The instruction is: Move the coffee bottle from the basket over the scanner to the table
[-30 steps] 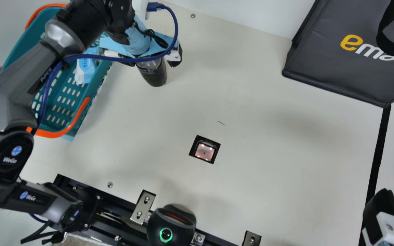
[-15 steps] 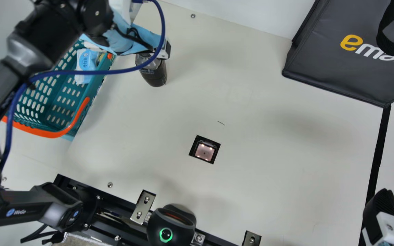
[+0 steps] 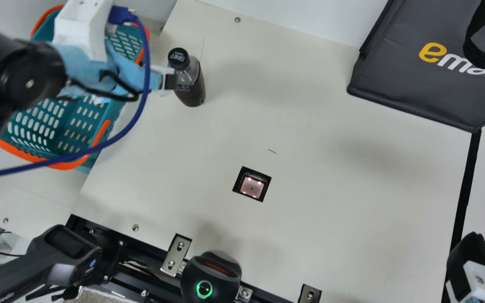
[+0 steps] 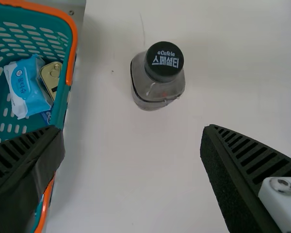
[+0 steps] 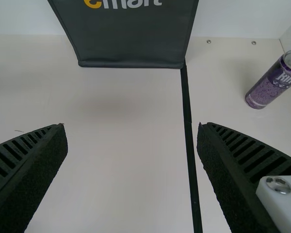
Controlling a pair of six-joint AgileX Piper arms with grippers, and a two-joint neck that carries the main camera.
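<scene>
Closest in, black device [image 3: 204, 289]: it sits at the table's near edge in the main view, its ring glowing green, between two metal brackets [image 3: 176, 255].
Right gripper [image 3: 472, 259]: you have it at the near right of the main view; your right wrist view shows its ribbed fingers spread wide, holding nothing.
Scanner [image 3: 251, 186]: you see its square window set into the table [image 3: 331, 210], small lights glowing inside.
Black strip [image 3: 463, 193]: it runs along the right side of the table, from near the right gripper out to the bag.
Basket [image 3: 59, 166]: teal with an orange rim, to your left; a blue and white wipes pack [image 4: 24, 86] and a gold tin [image 4: 52, 76] lie in it.
Blue cable [image 3: 138, 111]: it loops from your left arm across the basket.
Left gripper [image 3: 118, 86]: its fingers are wide apart and grip nothing; they are raised well above the coffee bottle.
Coffee bottle [image 3: 190, 86]: upright on the table next to the basket, dark cap on top, outside your left gripper's grasp.
Bag [image 3: 411, 88]: dark grey, at the far right of your main view.
Can [image 5: 274, 83]: purple, standing on the far side of the strip from the scanner.
</scene>
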